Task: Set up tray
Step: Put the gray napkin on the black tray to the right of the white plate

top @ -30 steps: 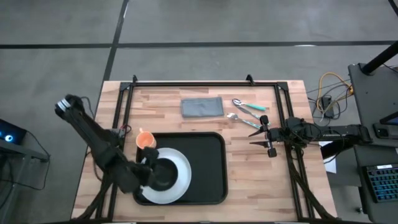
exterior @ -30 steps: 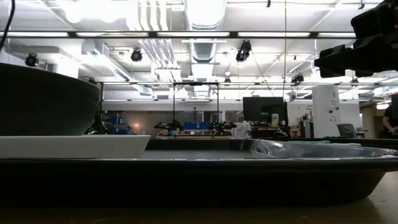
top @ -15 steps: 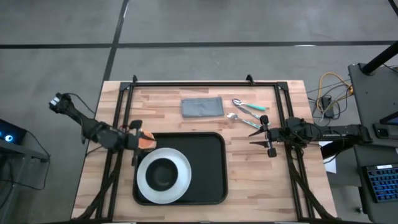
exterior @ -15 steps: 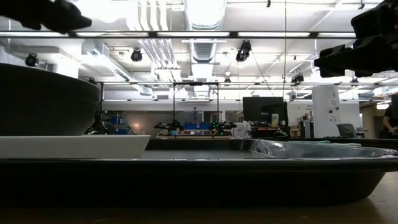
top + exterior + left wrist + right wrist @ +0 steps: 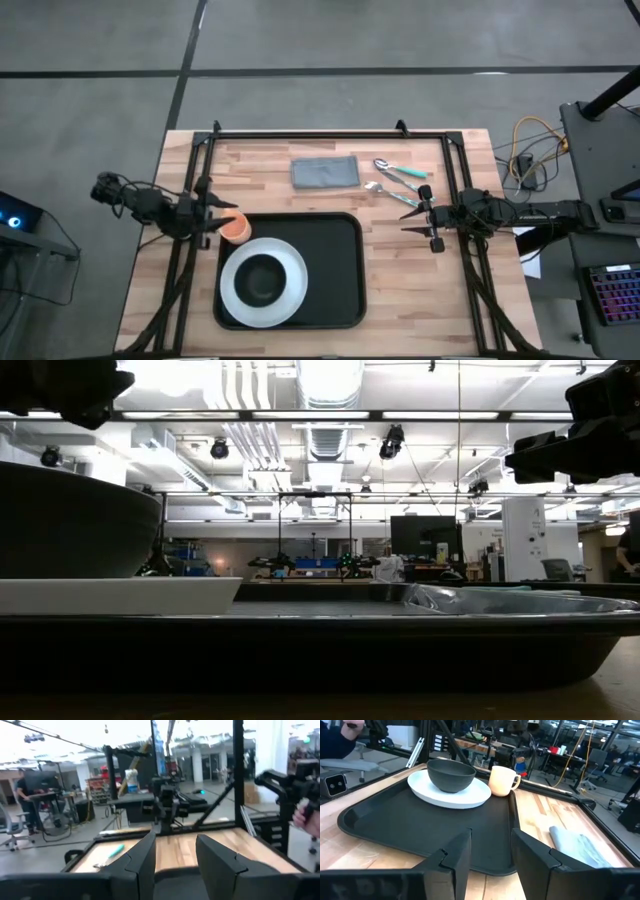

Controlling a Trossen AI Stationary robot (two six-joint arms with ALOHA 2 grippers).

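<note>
Hovering at the worktop's (image 5: 420, 290) left edge, the left gripper (image 5: 206, 213) is well above an orange cup (image 5: 237, 228), fingers spread apart and holding nothing. The cup stands in the tray's (image 5: 335, 265) far-left corner. The tray, black with a low rim, lies at the near centre of the worktop. On its left half rests a white plate (image 5: 288, 295) carrying a dark bowl (image 5: 262, 279). Beyond the tray lies a grey folded cloth (image 5: 324, 172); to the right of that, three utensils with teal handles (image 5: 398, 178). The right gripper (image 5: 428, 217) waits near the right edge, well apart from the tray, fingers open and empty.
</note>
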